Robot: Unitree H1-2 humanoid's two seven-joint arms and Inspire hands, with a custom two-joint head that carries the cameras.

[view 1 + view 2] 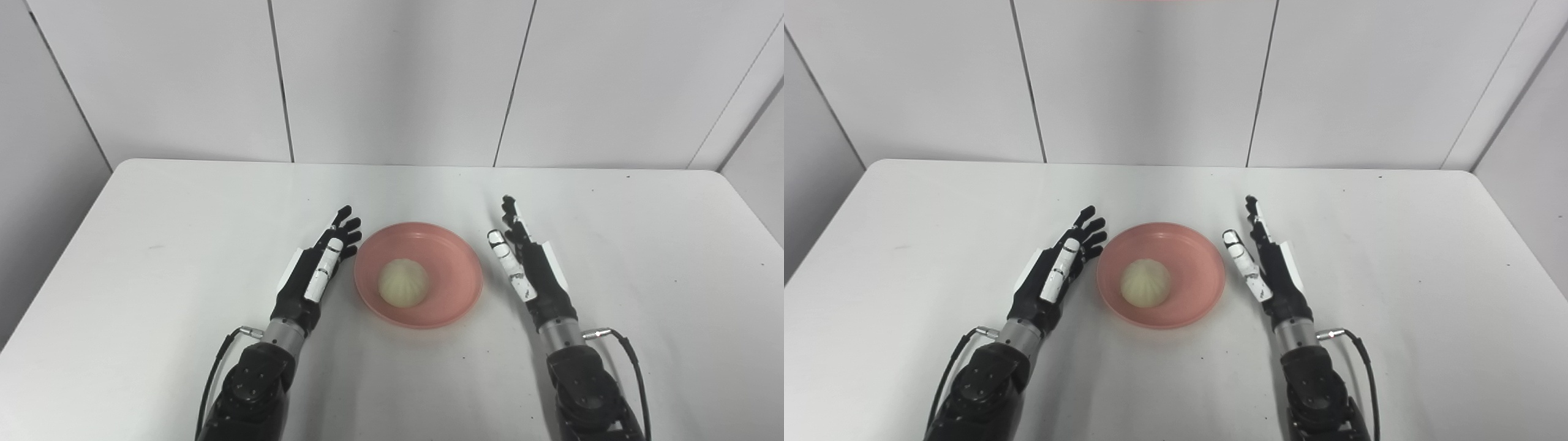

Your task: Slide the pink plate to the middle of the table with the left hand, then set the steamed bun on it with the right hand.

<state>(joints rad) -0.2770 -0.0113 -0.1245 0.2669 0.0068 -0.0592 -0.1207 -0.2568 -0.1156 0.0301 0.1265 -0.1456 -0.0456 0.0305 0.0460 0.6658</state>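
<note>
A: White is the table (153,245), rounded at its far corners, with grey wall panels (392,79) rising behind it. Start at the left. What is there?

B: The left hand (315,266), black with white patches, its arm coming up from the bottom edge. It holds nothing. The fingers (344,228) are stretched forward and slightly spread, palm turned inward toward the middle. A thin cable loops out beside the wrist.

A: Does it touch the plate?

B: Its fingertips lie just beside the left rim. Whether they actually touch it, I cannot tell.

A: And the middle?

B: The pink plate (453,257) sits flat around the centre of the table, between the two hands. The steamed bun (402,282) lies inside it, pale and pleated on top, toward the near-left part of the plate's floor.

A: Then the right side.

B: The right hand (527,263) mirrors the left one: empty, fingers (509,211) extended and apart, palm facing inward. It stands just beside the plate's right rim with a narrow strip of bare table showing between them, so it is apart from the plate. Its wrist carries a cable too.

A: Is either hand on the bun?

B: Neither. Both flank the plate, and the bun rests alone on it.
</note>
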